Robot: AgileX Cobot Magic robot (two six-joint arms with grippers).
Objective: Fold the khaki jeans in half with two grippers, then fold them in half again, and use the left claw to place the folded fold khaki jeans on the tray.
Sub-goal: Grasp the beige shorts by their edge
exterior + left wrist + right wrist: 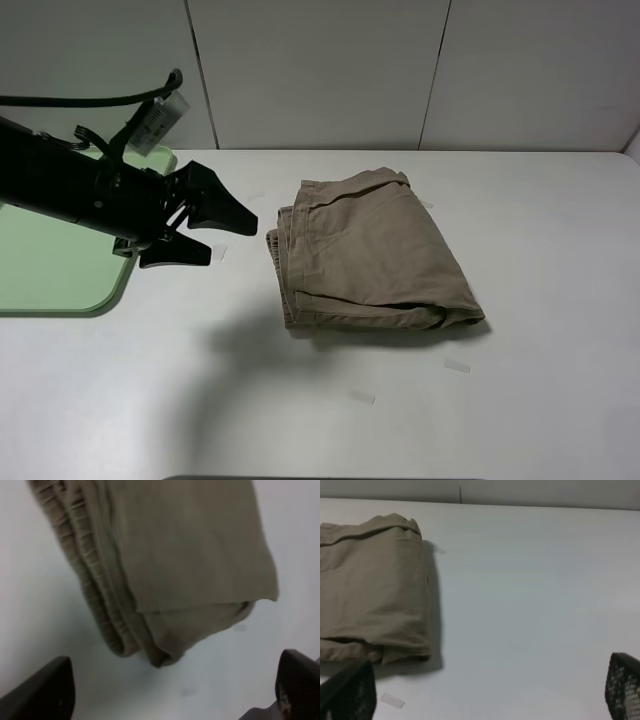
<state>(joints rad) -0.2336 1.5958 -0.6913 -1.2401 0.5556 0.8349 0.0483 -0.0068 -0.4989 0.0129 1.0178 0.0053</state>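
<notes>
Both folds looking done, black left claw [228, 240] is hovering open-jawed near the folded khaki cotton shorts [370, 250], next needing a grip for moving them onto the flat light-green plastic tray [60, 275].

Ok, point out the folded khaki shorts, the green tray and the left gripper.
khaki shorts [375, 250], high view, top panel.
green tray [50, 275], high view, bare floor.
left gripper [232, 240], high view, between its fingertips.

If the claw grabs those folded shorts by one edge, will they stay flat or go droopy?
Probably droopy: the khaki jeans are soft cloth, lying in loose stacked layers. The fold may well fall open, since nothing pins the layers together. Pushed, they'd likely bunch up rather than slide.
</notes>
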